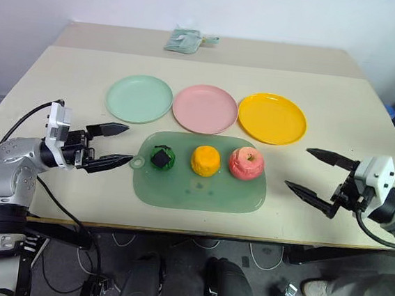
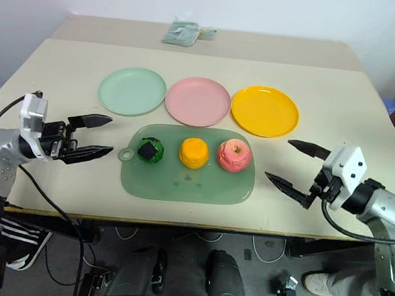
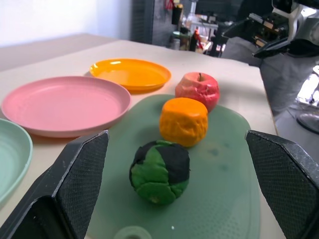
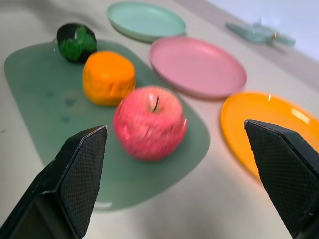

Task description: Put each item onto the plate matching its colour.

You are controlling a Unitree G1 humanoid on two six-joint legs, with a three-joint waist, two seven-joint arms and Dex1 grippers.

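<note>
Three toy foods lie in a row on a large green mat (image 1: 179, 188): a dark green-black lump (image 1: 162, 157), an orange ball (image 1: 204, 160) and a pinkish-red apple (image 1: 246, 163). Behind the mat stand a mint green plate (image 1: 139, 98), a pink plate (image 1: 205, 108) and a yellow-orange plate (image 1: 272, 117), all bare. My left gripper (image 1: 118, 145) hovers open just left of the mat, pointing at the lump. To the right of the mat my right gripper (image 1: 310, 172) is open too, aimed toward the apple. Neither holds anything.
A crumpled pale-green cloth (image 1: 187, 40) lies at the table's far edge. The table (image 1: 342, 99) has bare surface on both sides of the plates. Cables and a person's shoe (image 1: 317, 291) show below the front edge.
</note>
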